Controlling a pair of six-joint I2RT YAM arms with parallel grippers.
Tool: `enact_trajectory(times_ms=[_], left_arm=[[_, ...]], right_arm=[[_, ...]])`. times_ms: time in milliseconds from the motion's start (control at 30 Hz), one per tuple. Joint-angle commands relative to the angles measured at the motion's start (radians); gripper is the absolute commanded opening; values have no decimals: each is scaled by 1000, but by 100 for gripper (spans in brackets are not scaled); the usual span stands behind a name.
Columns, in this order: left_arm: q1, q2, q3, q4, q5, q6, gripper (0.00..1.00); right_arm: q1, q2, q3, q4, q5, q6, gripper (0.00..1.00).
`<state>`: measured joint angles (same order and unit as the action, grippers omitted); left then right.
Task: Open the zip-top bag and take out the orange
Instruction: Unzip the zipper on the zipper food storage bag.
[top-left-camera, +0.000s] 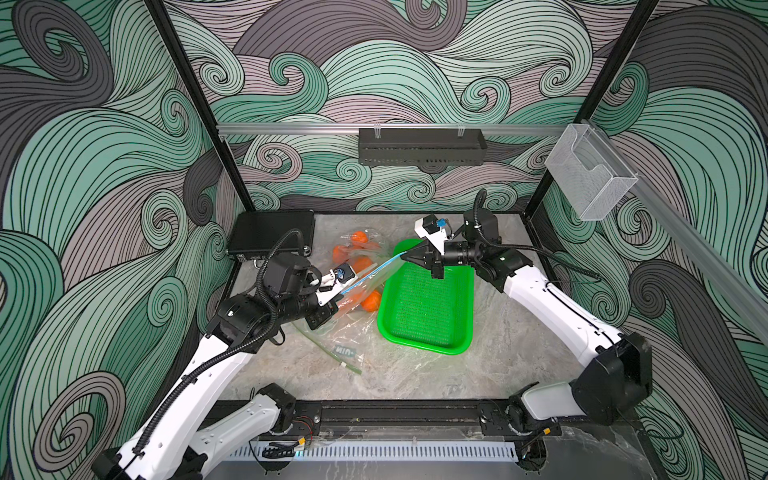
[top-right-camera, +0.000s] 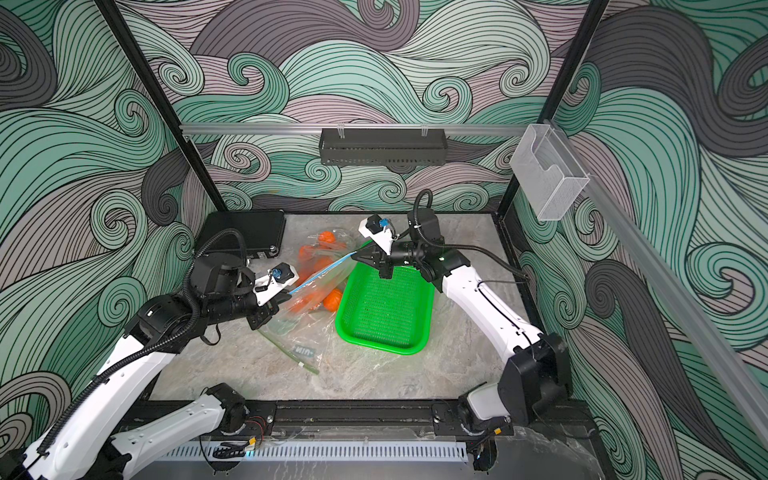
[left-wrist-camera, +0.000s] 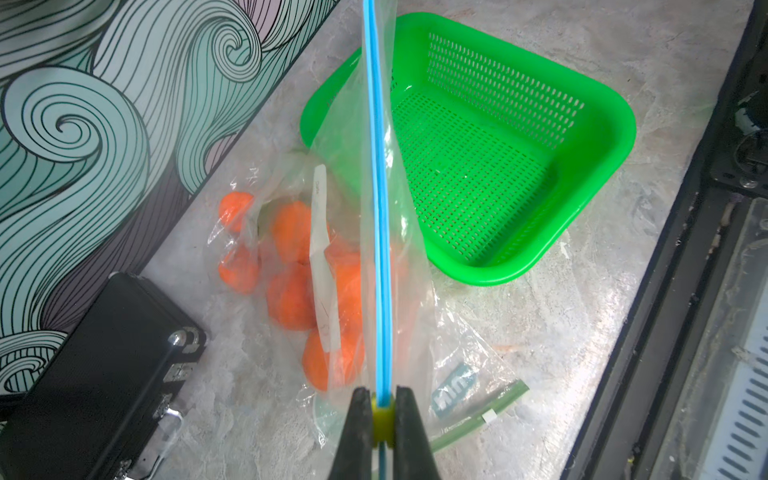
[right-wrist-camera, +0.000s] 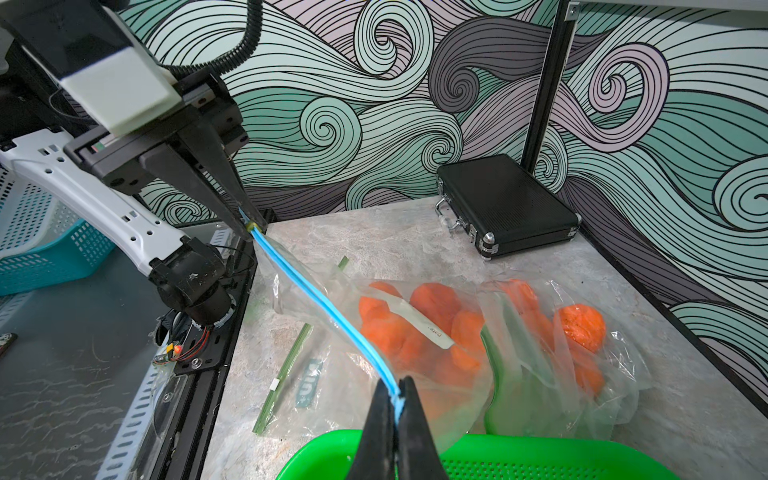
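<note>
Clamping one zip-top bag (right-wrist-camera: 453, 399) by its blue zip strip (left-wrist-camera: 382, 208): left gripper (left-wrist-camera: 382, 399) closed on the yellow-tipped end, right gripper (right-wrist-camera: 400, 388) closed on the other. Hanging below both, bunched oranges (right-wrist-camera: 432, 303), uncountable. Sitting under the right gripper, one green basket (left-wrist-camera: 615, 137); lying nearby, one second filled bag (right-wrist-camera: 536, 345), one flat bag (right-wrist-camera: 332, 399).

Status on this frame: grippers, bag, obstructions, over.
Both shut on blue seal of clear zip-top bag: left gripper, right gripper, opposite ends. Seal looks closed, oranges inside. Green plastic basket alongside.
</note>
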<state>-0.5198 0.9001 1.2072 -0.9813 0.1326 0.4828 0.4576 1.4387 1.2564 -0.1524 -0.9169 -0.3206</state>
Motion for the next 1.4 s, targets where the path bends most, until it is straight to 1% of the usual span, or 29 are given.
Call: enact_trajectory(times_ms=[0,133,333,467,833,967,1200,1233,1300,1333,1367], left_arm=[[3,-34,7,-161,-57,-29,0],[3,-51,-10,-177,-45,-48,0],[3,-81,-19,-197,-62,-57,0],[3,-95,-34,-187,-54,-62,0],[3,-92,-12,-214,-39,-79,0],[3,-99,-22,-223,-38,-77,0],[3,-100,-33,-210,-32,-82,0],[3,-98,-31,-206,-28,-84,1],[3,-92,-23,-193,-24,-88,29],[3,-88,-12,-181,-20,-90,41],[3,-82,4,-174,-9,-87,47]], right_arm=[[-37,0,28,56,34,17,0],[-38,-8,16,56,36,15,0],[-37,-4,6,71,25,27,0],[-36,0,6,78,13,34,0],[-27,2,-3,78,15,32,0],[-27,2,1,65,30,25,0],[-19,3,-5,68,16,21,0],[-16,3,-7,67,11,16,0],[-6,-1,-16,67,-1,-3,0],[0,-4,-22,70,-8,-14,0],[6,-7,-27,71,-13,-21,0]])
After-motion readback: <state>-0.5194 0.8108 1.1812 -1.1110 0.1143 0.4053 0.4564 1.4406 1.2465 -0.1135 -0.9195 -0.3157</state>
